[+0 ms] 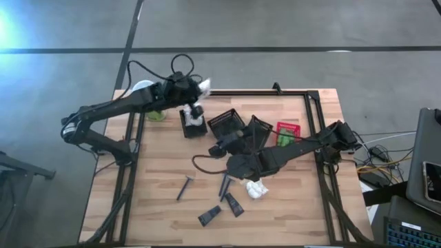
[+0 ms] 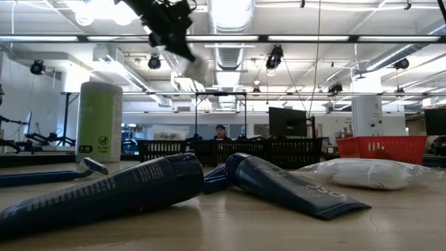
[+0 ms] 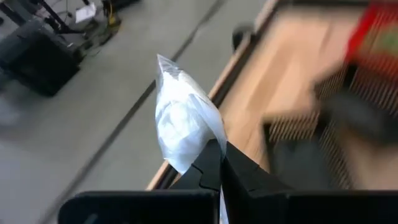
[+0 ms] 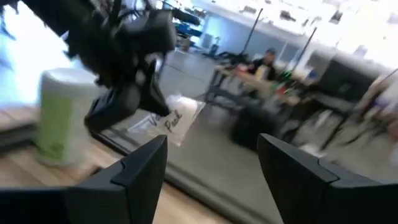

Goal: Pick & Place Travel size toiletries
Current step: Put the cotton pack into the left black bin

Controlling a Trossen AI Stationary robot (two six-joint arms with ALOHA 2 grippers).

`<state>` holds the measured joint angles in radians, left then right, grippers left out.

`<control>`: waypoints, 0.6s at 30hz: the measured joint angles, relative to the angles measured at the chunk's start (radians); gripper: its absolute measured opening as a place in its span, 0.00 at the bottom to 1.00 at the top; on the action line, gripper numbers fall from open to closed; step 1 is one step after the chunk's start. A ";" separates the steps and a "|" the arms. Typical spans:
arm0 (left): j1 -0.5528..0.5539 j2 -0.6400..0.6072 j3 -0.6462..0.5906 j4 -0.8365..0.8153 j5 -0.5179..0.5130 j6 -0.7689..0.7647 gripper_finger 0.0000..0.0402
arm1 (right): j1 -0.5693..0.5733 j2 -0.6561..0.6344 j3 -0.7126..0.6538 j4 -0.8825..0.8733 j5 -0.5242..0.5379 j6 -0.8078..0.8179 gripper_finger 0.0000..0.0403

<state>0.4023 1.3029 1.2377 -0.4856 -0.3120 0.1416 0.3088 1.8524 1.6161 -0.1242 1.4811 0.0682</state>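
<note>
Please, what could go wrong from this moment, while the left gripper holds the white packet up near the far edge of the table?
1. The left gripper pinches only one end of the white packet, so it might slip out.
2. It hangs beyond the table edge, so a drop could reach the floor.
3. The right gripper, open, looks near the left arm; contact is possible.

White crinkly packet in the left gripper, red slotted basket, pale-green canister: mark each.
White crinkly packet (image 3: 184, 124): left wrist view, middle of the wrapper.
Red slotted basket (image 2: 381, 148): low view, front wall.
Pale-green canister (image 2: 98, 125): low view, middle of the body.
</note>
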 joint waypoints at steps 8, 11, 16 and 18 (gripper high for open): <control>0.002 -0.010 0.000 -0.311 -0.024 0.185 0.01 | -0.036 -0.006 0.000 -0.003 -0.102 0.297 0.55; 0.004 -0.008 0.000 -0.349 0.023 0.203 0.01 | -0.070 -0.034 -0.001 -0.003 -0.337 0.336 0.54; 0.017 -0.007 0.000 -0.357 0.141 0.237 0.01 | -0.146 -0.049 0.000 -0.044 -0.960 0.352 0.52; 0.026 0.001 0.000 -0.366 0.177 0.250 0.01 | -0.168 -0.047 -0.001 -0.119 -1.083 0.389 0.50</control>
<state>0.4282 1.3038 1.2381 -0.8518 -0.1352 0.3917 0.1407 1.8058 1.6154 -0.2436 0.3978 0.4569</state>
